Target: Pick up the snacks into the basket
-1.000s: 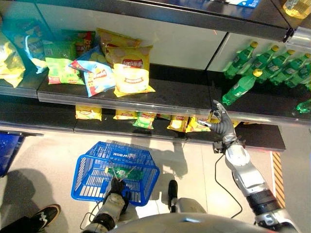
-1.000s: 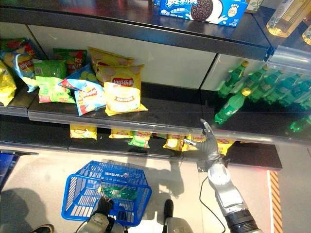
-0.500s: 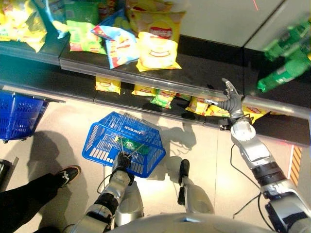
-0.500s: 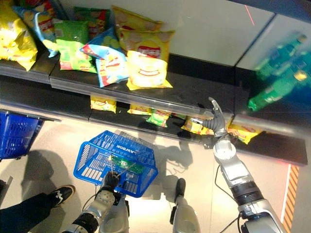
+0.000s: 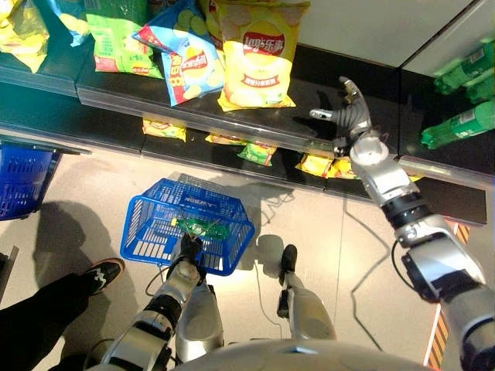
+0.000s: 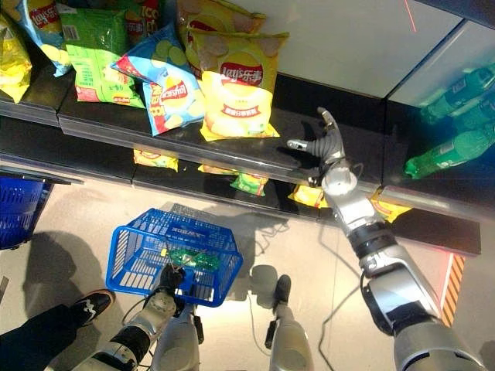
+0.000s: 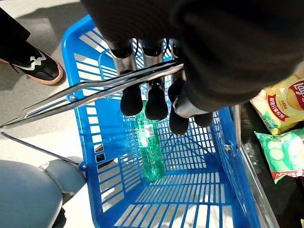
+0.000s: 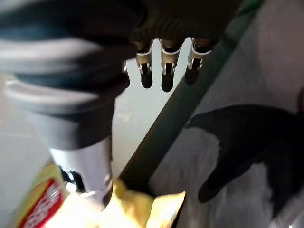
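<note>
Now your right hand [image 5: 349, 114] hovers open beside the yellow chip bag [image 5: 257, 52] for a grab; your left hand [image 5: 186, 252] grips the basket handle [image 7: 95, 92], holding it ready.

Both arms are showing silver-grey shells with dark joint bands. Each hand, left hand [image 7: 156, 95] and right hand [image 5: 349, 116], is showing silver fingers, dark tips and a dark ribbed wrist cover.
</note>
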